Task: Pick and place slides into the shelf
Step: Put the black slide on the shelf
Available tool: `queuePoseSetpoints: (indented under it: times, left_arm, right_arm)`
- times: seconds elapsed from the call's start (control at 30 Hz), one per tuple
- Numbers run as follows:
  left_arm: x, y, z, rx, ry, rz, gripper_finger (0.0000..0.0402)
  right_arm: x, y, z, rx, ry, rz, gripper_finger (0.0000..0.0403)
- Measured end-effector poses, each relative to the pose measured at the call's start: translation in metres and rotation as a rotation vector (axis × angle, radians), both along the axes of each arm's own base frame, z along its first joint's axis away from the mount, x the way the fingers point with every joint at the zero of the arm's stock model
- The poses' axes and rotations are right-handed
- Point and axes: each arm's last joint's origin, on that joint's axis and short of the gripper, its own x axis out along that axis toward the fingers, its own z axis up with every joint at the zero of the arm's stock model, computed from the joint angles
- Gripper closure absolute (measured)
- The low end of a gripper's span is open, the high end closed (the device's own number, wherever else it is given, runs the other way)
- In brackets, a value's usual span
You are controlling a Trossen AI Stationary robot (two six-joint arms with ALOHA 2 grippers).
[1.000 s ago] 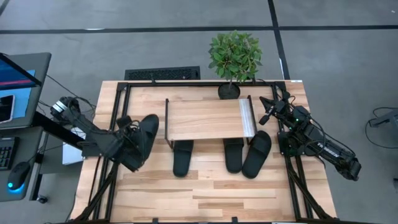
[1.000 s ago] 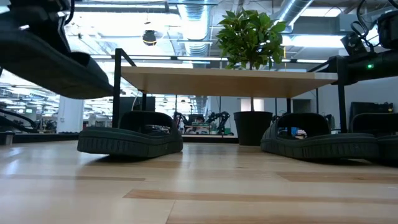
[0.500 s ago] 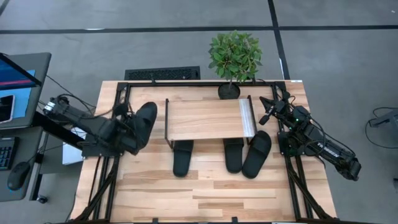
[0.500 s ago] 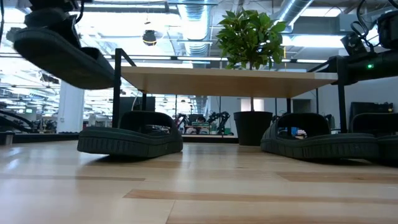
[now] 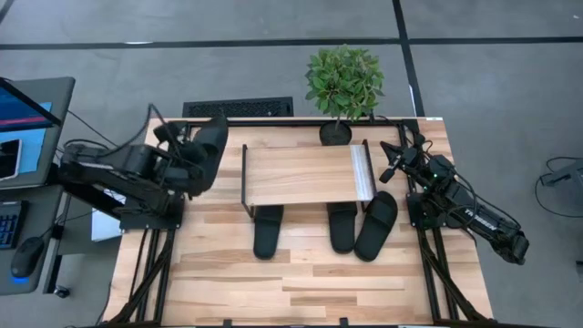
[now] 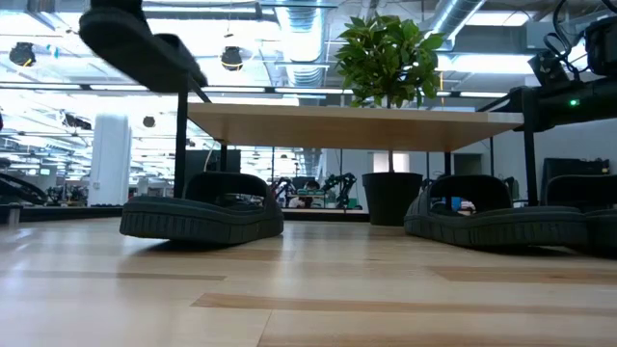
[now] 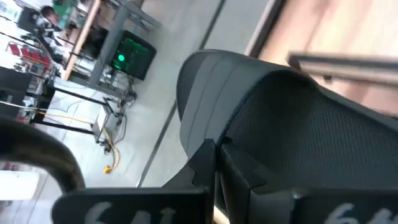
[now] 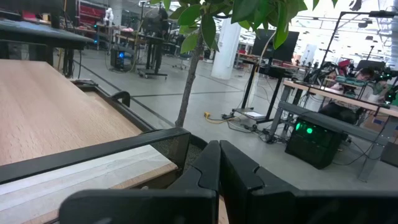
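No writing was readable. One slide (image 5: 209, 150) hung gripped in the closed left hand (image 5: 187, 157), raised left of the shelf (image 5: 305, 173); three slides (image 5: 268, 230) lay on the worktop (image 5: 301, 282). The right hand (image 5: 398, 162) waited closed and empty beside the shelf's right end.

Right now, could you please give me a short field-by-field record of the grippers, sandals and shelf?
left gripper: shut on a black rubbery slide sandal, lifted beside the shelf's left end
right gripper: shut, empty, waiting by the shelf's right end
shelf: low light-wood board on black legs, top bare
other slides: three black sandals on the tabletop, two with toes under the shelf's front edge, one outside its right leg
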Motion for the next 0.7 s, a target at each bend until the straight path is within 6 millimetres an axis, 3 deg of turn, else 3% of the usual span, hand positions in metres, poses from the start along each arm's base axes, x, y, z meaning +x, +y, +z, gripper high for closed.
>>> queuePoseSetpoints:
  times: [0.2,0.7]
  left_arm:
    - [-0.006,0.002,0.031,-0.009,-0.074,-0.03,0.0401]
    - [0.025,-0.005,0.048,-0.031,-0.305,-0.151,0.0401]
  right_arm:
    - [0.0,0.0,0.0,0.0,0.0,0.0,0.0403]
    - [0.0,0.0,0.0,0.0,0.0,0.0,0.0403]
